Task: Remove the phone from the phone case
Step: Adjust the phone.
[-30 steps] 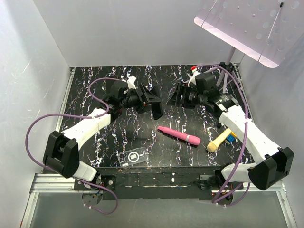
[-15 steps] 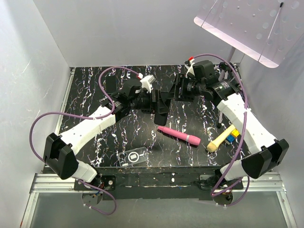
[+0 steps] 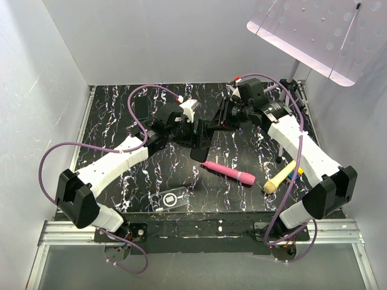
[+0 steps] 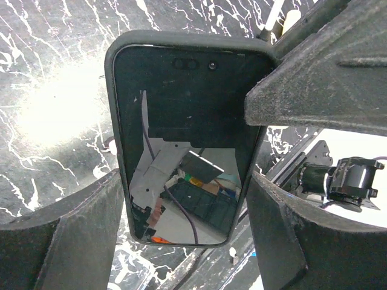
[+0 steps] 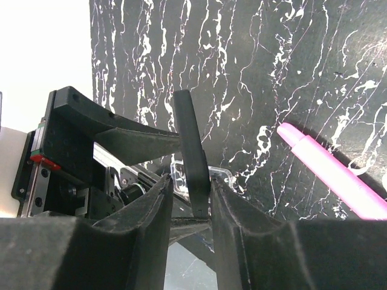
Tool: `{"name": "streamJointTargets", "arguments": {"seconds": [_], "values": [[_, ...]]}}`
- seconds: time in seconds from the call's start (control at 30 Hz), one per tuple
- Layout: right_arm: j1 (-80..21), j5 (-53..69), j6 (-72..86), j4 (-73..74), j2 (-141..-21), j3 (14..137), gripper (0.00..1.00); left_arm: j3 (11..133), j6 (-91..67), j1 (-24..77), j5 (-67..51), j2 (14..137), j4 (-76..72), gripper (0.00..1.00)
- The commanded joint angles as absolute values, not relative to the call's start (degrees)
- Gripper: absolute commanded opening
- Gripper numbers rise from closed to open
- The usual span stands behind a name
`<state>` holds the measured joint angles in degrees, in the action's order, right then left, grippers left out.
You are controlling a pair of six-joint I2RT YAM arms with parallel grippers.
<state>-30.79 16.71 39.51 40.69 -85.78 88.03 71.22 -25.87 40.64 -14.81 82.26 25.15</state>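
Observation:
The phone (image 3: 198,146) is black with a glossy screen and hangs in the air above the mid table. My left gripper (image 3: 195,134) is shut on its long edges. In the left wrist view the phone (image 4: 181,121) faces the camera between my left gripper's (image 4: 184,181) fingers. My right gripper (image 3: 211,125) meets it from the right. Its jaws (image 5: 190,184) straddle the phone's thin edge (image 5: 192,145), one finger touching and a narrow gap at the other. The clear phone case (image 3: 171,199) with its white ring mark lies empty near the front edge, also showing in the right wrist view (image 5: 222,175).
A pink pen-like stick (image 3: 228,172) lies right of centre, also in the right wrist view (image 5: 338,175). A cream-handled tool (image 3: 279,177) lies at the right. A second matte-black phone (image 3: 140,109) lies at the back left. A perforated panel (image 3: 314,36) overhangs the back right.
Both arms have swung in towards the middle. My left gripper turned the phone, and my right gripper moved left until its jaws came round the phone's edge.

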Motion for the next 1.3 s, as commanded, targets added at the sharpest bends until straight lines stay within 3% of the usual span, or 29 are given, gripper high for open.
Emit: {"name": "streamJointTargets", "arguments": {"seconds": [0.0,0.53,0.67,0.9,1.07,1.1,1.13,1.17,1.2,1.27], "values": [[-30.9,20.0,42.3,34.6,-86.0,86.3,0.35,74.3,-23.8,41.0,-12.8,78.7,22.9,0.0],[-30.9,22.7,43.9,29.0,-88.8,83.7,0.26,75.1,-22.3,41.3,-11.8,77.5,22.4,0.0],[-30.8,20.8,43.3,28.8,-88.4,83.6,0.34,76.1,-20.8,41.2,-10.4,76.8,23.1,0.0],[-30.8,21.4,44.3,27.7,-88.4,83.2,0.4,76.4,-21.1,41.2,-10.0,76.4,23.0,0.0],[-30.8,26.3,45.0,24.2,-87.8,81.6,0.21,76.4,-22.3,41.3,-11.3,76.3,22.8,0.0],[-30.7,27.4,45.5,21.7,-87.3,80.4,0.07,76.6,-22.6,41.3,-11.3,76.3,22.9,0.0],[-30.4,28.6,45.9,20.0,-86.2,79.2,0.01,76.6,-23.0,41.3,-11.1,76.2,22.9,0.14],[-29.8,29.9,46.4,18.1,-85.1,78.1,0.01,76.4,-23.6,41.2,-11.1,75.9,22.6,0.37],[-28.8,31.1,46.9,15.5,-83.5,76.5,0.01,76.0,-24.3,41.1,-11.3,75.6,22.2,0.53],[-26.0,33.3,47.3,12.8,-81.0,74.5,0.01,74.6,-25.6,40.8,-12.4,73.9,20.6,0.67]]}}
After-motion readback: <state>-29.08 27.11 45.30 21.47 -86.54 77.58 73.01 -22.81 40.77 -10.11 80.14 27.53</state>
